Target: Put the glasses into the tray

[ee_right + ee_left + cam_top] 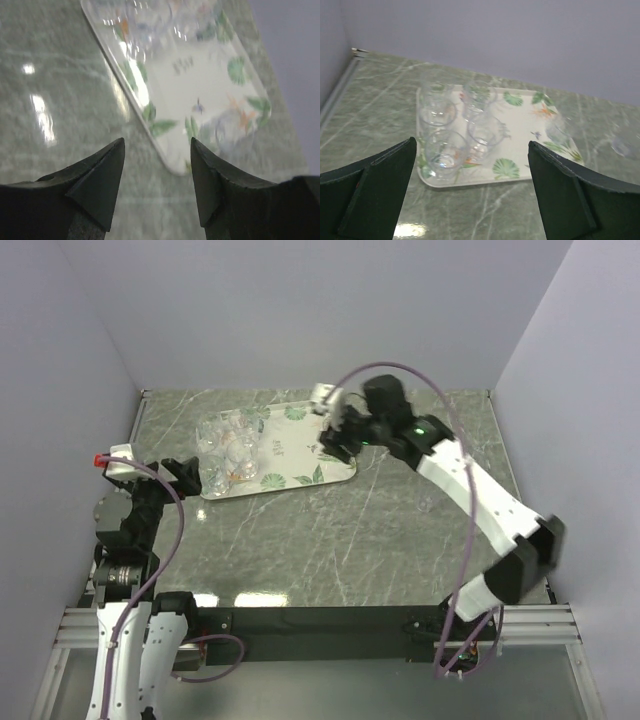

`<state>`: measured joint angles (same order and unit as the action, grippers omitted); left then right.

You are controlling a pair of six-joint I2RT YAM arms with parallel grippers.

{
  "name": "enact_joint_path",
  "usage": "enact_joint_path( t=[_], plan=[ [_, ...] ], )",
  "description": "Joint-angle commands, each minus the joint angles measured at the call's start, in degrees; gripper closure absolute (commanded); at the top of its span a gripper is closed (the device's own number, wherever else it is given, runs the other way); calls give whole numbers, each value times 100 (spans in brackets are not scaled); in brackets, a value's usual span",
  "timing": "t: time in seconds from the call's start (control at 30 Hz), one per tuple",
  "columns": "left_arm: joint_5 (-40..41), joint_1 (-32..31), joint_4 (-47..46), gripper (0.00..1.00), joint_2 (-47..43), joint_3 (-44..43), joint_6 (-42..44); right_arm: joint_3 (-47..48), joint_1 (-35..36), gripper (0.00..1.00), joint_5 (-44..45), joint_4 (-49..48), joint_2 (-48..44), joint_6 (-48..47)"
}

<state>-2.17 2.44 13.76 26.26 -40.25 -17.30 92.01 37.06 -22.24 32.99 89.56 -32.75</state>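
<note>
The white leaf-print tray (300, 445) lies on the marble table at the back centre. Several clear glasses (226, 447) stand bunched on its left half, also seen in the left wrist view (442, 152). One more glass (232, 131) stands alone at the tray's right end, also seen in the left wrist view (557, 131). My right gripper (335, 440) is open and empty, hovering over the tray's right end, close to that glass. My left gripper (185, 475) is open and empty, just off the tray's near left corner.
A faint clear shape, perhaps another glass (622, 146), lies on the table past the tray's right end. Lilac walls close in the back and both sides. The right arm (480, 500) stretches across the table's right half.
</note>
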Motion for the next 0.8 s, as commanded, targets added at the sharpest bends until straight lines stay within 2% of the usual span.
enact_joint_path(
  t=[0.0, 0.07, 0.17, 0.27, 0.33, 0.43, 0.47, 0.53, 0.57, 0.77],
  plan=[
    [-1047, -6, -304, 0, 194, -105, -176, -1031, -637, 38, -316, -3, -991, 225],
    [-1539, -6, -356, 1, 362, -132, -308, -1699, -1258, 38, -465, -21, -1571, 269],
    [-2126, -6, -575, 1, 494, -132, -677, -2352, -1815, 38, -588, -135, -2292, 366],
    [-2549, -85, -839, 1, 669, -150, -1090, -3265, -2430, 38, -676, -293, -2925, 550],
    [-2647, -182, -954, 1, 845, -185, -1345, -3522, -2834, 38, -685, -372, -3276, 787],
    [-2517, -655, -1129, 1, 1038, -211, -1583, -3944, -3334, 38, -606, -530, -3742, 1183],
    [-2429, -987, -1182, 1, 1082, -203, -1627, -4119, -3441, 38, -528, -592, -3840, 1288],
    [-2034, -1393, -1270, 1, 1276, -220, -1724, -4269, -3678, 38, -413, -741, -4050, 1482],
    [-1893, -1804, -1331, 1, 1372, -220, -1750, -4418, -3897, 38, -421, -794, -4086, 1543],
    [-1032, -3325, -1929, 1, 2461, -448, -1961, -4788, -4907, 38, -773, -1260, -4131, 2141]
  ],
)
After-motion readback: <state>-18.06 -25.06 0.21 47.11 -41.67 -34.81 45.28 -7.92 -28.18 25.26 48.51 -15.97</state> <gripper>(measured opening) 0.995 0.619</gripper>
